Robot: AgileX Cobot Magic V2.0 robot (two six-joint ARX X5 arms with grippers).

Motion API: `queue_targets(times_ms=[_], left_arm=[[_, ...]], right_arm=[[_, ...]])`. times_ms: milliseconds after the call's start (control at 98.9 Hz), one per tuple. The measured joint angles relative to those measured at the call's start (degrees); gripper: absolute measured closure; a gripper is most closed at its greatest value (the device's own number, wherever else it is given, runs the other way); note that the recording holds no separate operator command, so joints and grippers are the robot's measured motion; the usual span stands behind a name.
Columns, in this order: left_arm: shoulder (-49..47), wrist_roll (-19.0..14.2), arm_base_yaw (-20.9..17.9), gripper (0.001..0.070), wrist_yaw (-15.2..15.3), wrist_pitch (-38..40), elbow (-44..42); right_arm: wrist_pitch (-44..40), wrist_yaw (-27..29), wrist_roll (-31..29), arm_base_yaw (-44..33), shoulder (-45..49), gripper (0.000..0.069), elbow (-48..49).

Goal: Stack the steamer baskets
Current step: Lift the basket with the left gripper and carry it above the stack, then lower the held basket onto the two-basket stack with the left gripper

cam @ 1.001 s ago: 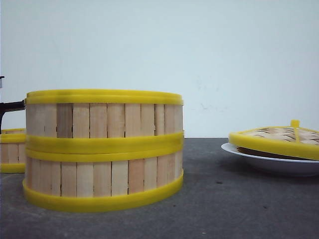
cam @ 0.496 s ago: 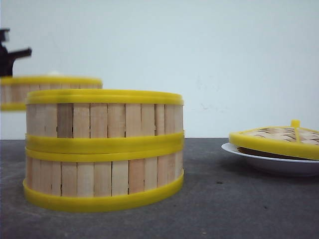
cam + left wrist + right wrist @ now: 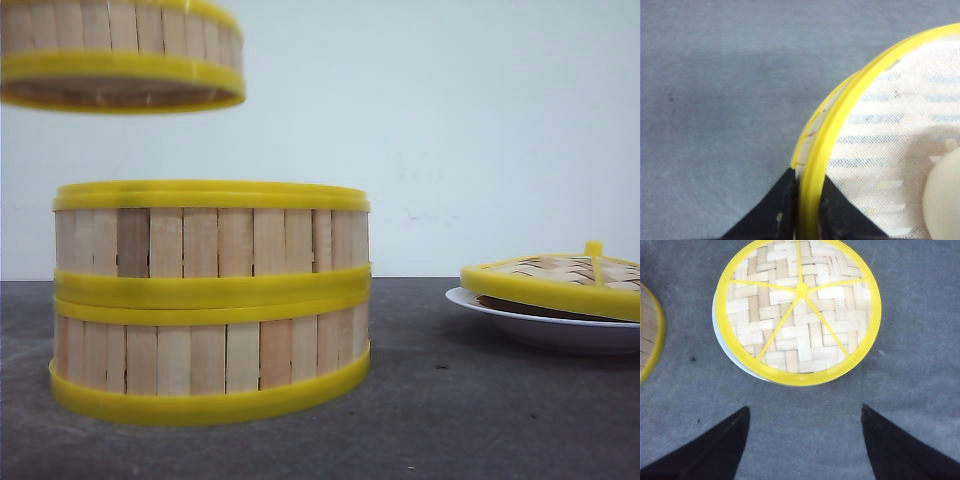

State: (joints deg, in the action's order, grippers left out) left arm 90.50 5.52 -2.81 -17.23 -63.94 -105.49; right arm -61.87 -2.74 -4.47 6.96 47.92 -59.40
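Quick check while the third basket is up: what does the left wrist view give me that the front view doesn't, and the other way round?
Only the left wrist view shows the left end effector clamped on the raised basket's rim, plus its cloth-lined inside holding a pale round item. Only the front view shows the two-basket stack on the table, the lid lying on the white plate, and the raised basket hanging up and to the left of the stack, apart from it. Both show the raised basket and the grey table.
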Motion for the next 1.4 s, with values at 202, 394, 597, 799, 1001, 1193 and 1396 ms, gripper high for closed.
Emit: queue_targets(times_ms=[202, 394, 597, 799, 1001, 1193, 1396], left_arm=[[-8.3, 0.9, 3.3, 0.0686, -0.1, 0.3, 4.7], [-14.9, 0.9, 7.3, 0.0686, -0.2, 2.4, 15.0], [-17.2, 0.5, 11.5, 0.0686, -0.1, 5.6, 23.0], [-17.2, -1.2, 15.0, 0.0686, 0.0, 12.7, 28.6], [-16.8, -2.5, 15.6, 0.0686, 0.5, 15.2, 30.0], [-15.6, -3.5, 15.6, 0.0686, 0.6, 16.3, 30.0], [-13.1, -3.6, 15.7, 0.0686, 0.6, 16.7, 30.0]], right_arm=[[0.0, 0.0, 0.3, 0.0, 0.0, 0.0253, 0.0], [0.9, 0.0, 0.7, 0.0, 0.0, 0.0253, 0.0], [1.3, -0.1, 1.1, 0.0, 0.0, 0.0253, 0.0], [1.3, -0.2, 1.1, 0.0, 0.0, 0.0253, 0.0], [1.3, -0.2, 1.1, 0.0, 0.0, 0.0253, 0.0], [1.2, -0.2, 1.1, 0.0, 0.0, 0.0253, 0.0], [1.2, -0.2, 1.1, 0.0, 0.0, 0.0253, 0.0]])
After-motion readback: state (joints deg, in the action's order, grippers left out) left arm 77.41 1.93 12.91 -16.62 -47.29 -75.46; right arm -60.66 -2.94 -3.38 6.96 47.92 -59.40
